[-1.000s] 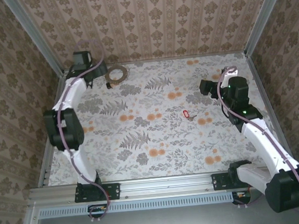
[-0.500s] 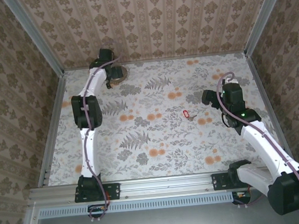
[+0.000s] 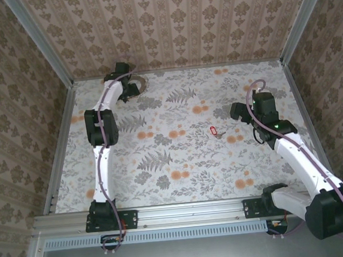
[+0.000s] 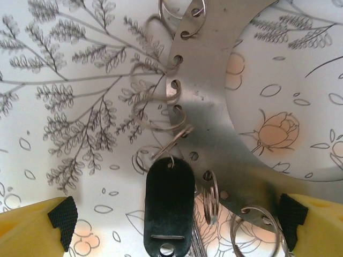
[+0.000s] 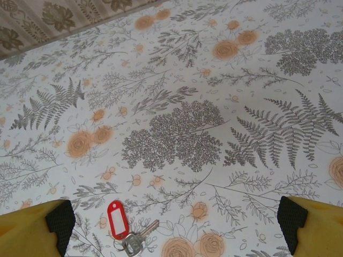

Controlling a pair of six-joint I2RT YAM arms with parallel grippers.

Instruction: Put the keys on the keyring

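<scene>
Fingers (image 4: 27, 233) on the left gripper (image 4: 177, 222) stand spread wide with nothing between them, down low at the keyring (image 4: 209, 123) in the far left corner of the table (image 3: 183, 187). Seen from that wrist, the metal band curves up between the two pads. Small split rings are threaded through its holes, and a black tag (image 4: 169, 206) dangles almost midway between the fingertips. The right-hand pad sits close to the band's lower end, though I can't tell whether anything touches.

The right gripper (image 5: 176, 219) is just as wide open and just as empty. The keys (image 5: 134, 243), with their red tag (image 5: 116, 218), lie flat on the cloth at the bottom edge of its wrist view. They sit left of centre, nearer the left pad than the right. From overhead, that gripper is near the keys but off to their right, and keys and keyring are well apart.

To my eye this is the reaching step, with each arm lined up for a pick and neither closed. The left looks low enough to clamp the band. The right needs to shift until the tag sits between its pads, then go low, since a key that small and flat gives little to pinch.
</scene>
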